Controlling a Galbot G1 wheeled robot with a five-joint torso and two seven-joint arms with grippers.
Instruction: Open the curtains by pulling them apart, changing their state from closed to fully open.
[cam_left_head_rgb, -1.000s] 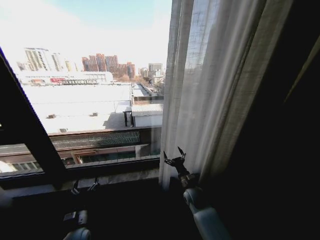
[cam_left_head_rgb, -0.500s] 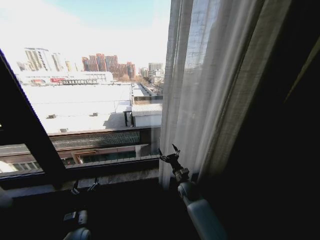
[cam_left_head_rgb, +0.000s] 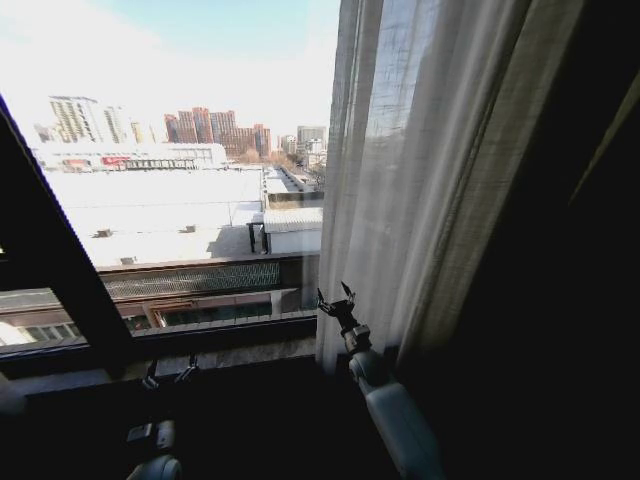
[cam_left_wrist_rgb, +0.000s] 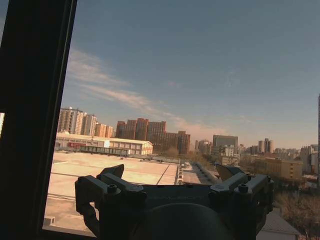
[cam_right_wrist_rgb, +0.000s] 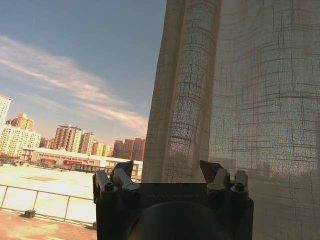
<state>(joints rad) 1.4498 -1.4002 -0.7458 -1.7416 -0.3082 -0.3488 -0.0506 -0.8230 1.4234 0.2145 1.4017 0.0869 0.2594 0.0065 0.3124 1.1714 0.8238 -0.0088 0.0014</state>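
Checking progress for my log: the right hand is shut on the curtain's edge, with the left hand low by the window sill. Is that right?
Not quite. The right hand is open, its fingers spread and gripping nothing, as the right wrist view shows; it sits just beside the curtain's edge. The left hand is indeed low by the window sill.

A slanted black window frame bar (cam_left_head_rgb: 50, 250) is seen at the left. Beyond the glass, a flat pale rooftop (cam_left_head_rgb: 150, 205), reddish-brown tower blocks (cam_left_head_rgb: 215, 125) and blue sky are visible.
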